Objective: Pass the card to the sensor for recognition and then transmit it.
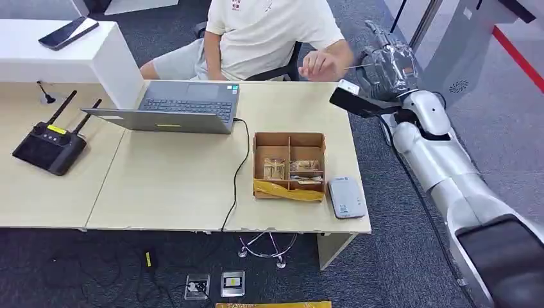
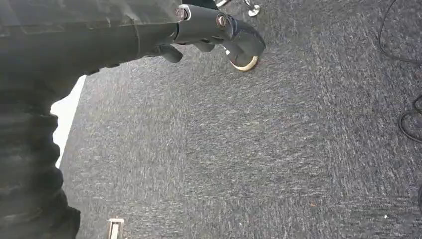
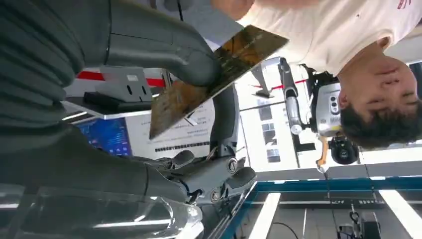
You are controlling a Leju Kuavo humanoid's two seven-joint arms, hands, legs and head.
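Head view, left to right: black remote controller (image 1: 50, 146) with two antennas on the pale table (image 1: 167, 186); dark phone (image 1: 68, 33) on the white raised block at far left; open grey laptop (image 1: 168, 107), its black cable (image 1: 238, 168) running off the near edge; brown compartmented box (image 1: 289, 166) holding small packets, a yellow bag across its near side; grey card sensor (image 1: 346, 197) just beside the box, at the near right corner of the table. Beyond the table's right end, right hand (image 1: 385, 64) raised, thumb pressing a card (image 3: 214, 77) against the fingers, gripped. Seated person's hand (image 1: 319, 63) near the card, not visibly touching. Left hand (image 2: 209, 30) hanging over dark carpet, fingers open, nothing held.
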